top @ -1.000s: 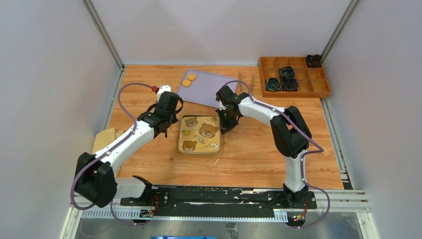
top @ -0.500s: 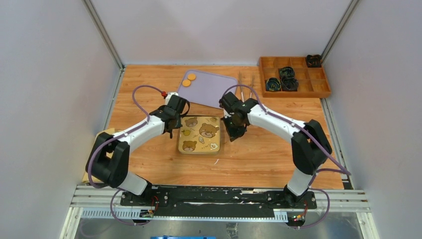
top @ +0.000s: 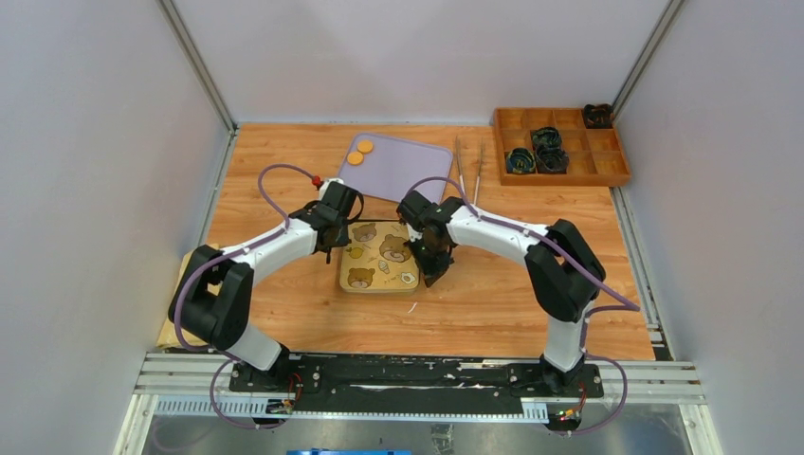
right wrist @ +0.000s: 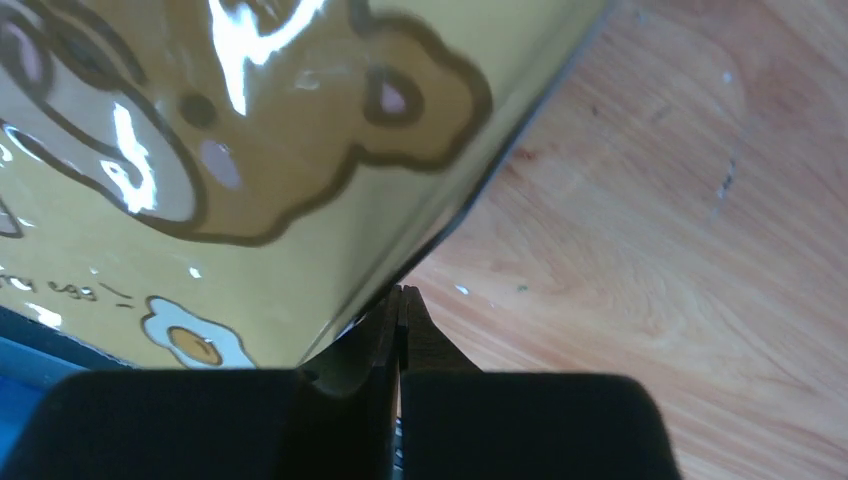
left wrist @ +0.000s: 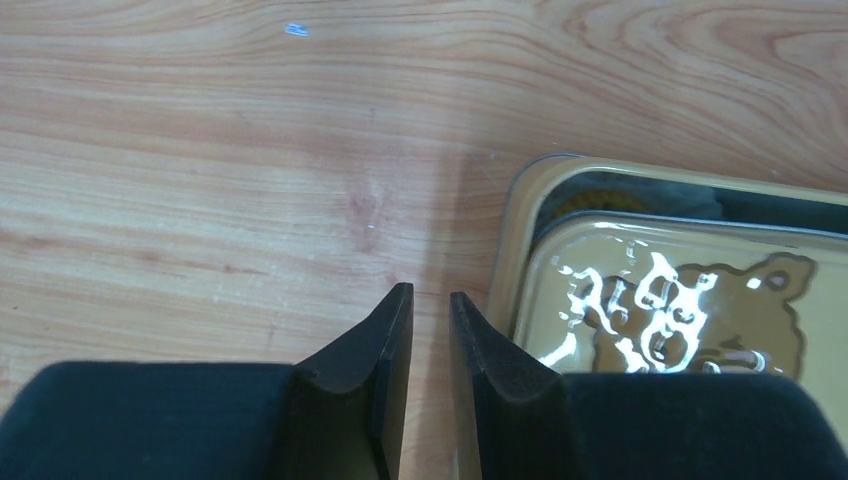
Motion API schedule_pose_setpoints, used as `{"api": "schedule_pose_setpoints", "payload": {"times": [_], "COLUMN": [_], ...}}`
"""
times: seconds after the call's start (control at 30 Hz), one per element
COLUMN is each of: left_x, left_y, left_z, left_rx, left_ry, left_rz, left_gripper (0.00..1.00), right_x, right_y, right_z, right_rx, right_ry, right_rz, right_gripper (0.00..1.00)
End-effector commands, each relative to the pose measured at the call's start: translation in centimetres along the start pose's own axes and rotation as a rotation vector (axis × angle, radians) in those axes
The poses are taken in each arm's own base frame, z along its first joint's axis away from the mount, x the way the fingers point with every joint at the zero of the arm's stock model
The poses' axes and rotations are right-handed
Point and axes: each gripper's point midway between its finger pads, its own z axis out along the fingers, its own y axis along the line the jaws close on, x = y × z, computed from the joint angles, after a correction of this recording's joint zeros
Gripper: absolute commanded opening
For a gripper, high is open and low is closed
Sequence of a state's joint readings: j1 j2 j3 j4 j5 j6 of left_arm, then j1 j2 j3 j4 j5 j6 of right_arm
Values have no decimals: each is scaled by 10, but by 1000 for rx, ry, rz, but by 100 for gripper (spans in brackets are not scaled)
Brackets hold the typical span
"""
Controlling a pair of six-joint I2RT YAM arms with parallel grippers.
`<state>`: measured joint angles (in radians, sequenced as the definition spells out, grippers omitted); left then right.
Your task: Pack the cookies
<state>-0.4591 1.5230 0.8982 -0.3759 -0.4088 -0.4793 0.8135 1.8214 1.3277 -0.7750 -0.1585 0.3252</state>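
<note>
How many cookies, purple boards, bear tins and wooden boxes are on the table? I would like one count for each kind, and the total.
cookies: 2
purple board: 1
bear tin: 1
wooden box: 1
Total: 5

Tiny lettering on the bear-printed tin lid [right wrist: 250, 150] is too blurred to read.

Two cookies [top: 359, 152] are lying upper centre on one mat [top: 408, 172]; one tin [top: 377, 273] is sitting mid-frame; one tray [top: 517, 118] is standing upper right, two rods [top: 460, 163] lying left of it.
</note>
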Motion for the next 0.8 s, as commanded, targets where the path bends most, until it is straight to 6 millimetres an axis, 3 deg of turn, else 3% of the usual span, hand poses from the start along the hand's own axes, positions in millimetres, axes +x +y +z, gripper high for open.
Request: {"api": "schedule_pose_setpoints", "payload": {"times": [0.0, 0.4, 0.77], "left_x": [-7, -10, -10], "left_y": [-17, -30, -25], "left_z": [-4, -12, -14], "left_rx": [100, 195, 176], "left_ry": [-25, -42, -46], "left_rz": [-31, -25, -17], "left_gripper": [25, 25, 24], "right_x": [-23, -41, -72], "right_y": [25, 20, -5], "right_z": [4, 33, 4], "right_rx": [-62, -2, 123], "right_ry": [-29, -14, -95], "right_rz": [-14, -10, -8], "right_gripper": [0, 0, 0]}}
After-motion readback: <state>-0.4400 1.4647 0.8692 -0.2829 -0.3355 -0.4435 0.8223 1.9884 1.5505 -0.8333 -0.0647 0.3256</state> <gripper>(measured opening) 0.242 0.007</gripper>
